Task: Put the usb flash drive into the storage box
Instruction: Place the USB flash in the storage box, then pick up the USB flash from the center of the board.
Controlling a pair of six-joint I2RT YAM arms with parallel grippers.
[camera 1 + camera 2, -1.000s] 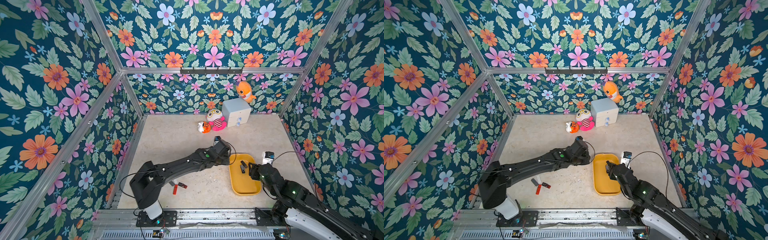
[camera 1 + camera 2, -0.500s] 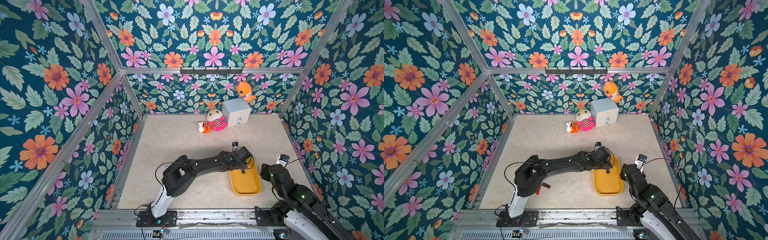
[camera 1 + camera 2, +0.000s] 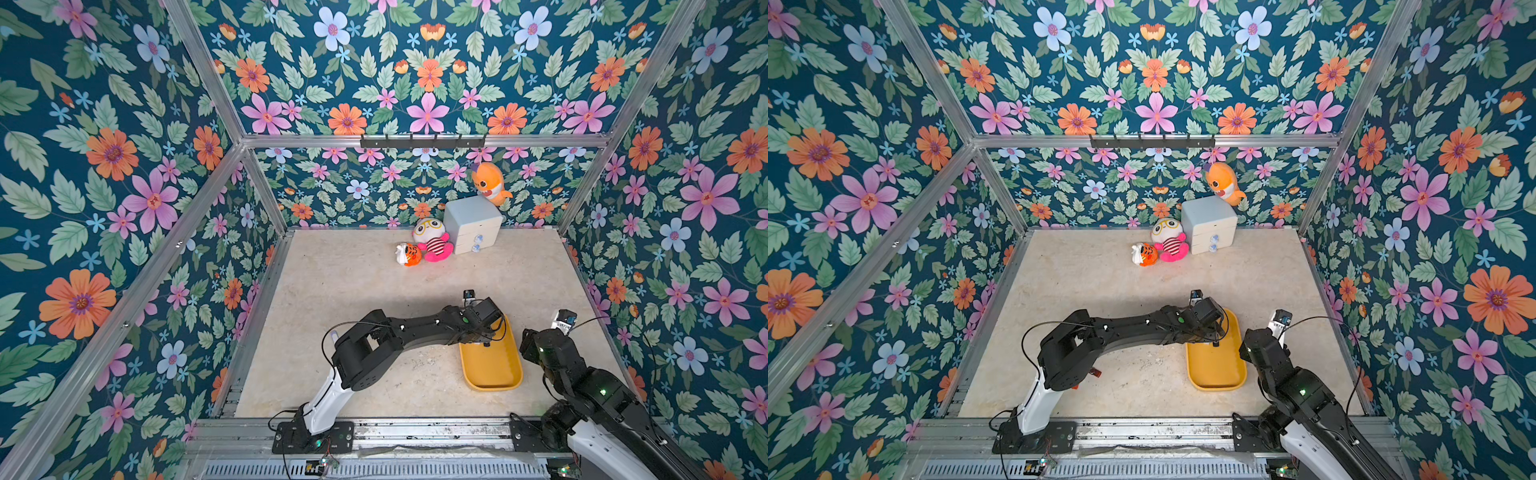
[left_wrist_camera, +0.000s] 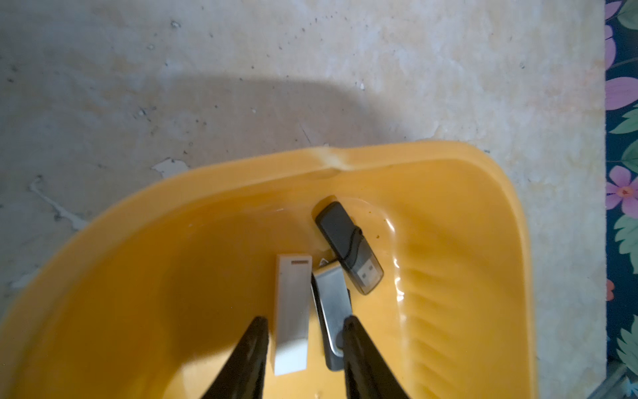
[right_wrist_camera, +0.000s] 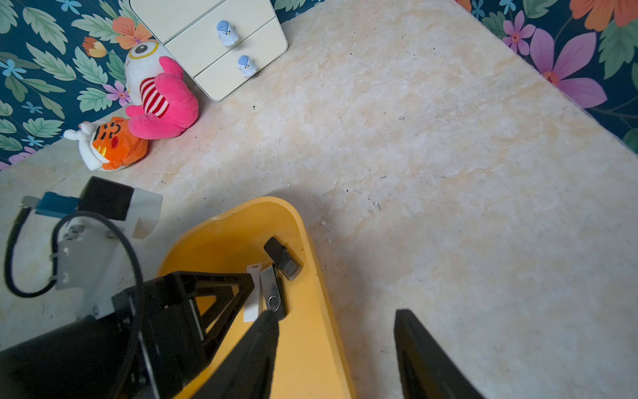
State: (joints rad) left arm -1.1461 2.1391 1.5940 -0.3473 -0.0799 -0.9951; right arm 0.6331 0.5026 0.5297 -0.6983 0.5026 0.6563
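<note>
The storage box [image 3: 494, 386] [image 3: 1214, 384] is a shallow mustard-yellow tray at the front right of the floor. In the left wrist view a white usb flash drive [image 4: 292, 311], a silver swivel drive [image 4: 331, 300] and a dark drive [image 4: 348, 245] lie at the box's far end [image 4: 414, 152]. My left gripper [image 4: 305, 321] [image 3: 482, 338] is low inside the box. It is open, its fingers standing either side of the white and silver drives and gripping neither. My right gripper [image 5: 337, 315] is open and empty over the box's right rim [image 5: 310, 345].
A pale drawer cabinet [image 3: 473, 224] stands at the back wall with an orange plush [image 3: 490, 183] on top. Two more plush toys [image 3: 432, 243] [image 3: 409, 254] lie beside it. A small red item [image 3: 1097, 372] peeks out by the left arm's elbow.
My left arm swung right from the floor to the box and its jaws opened, leaving the white drive in the box. My right gripper drew back from over the box to its right side.
</note>
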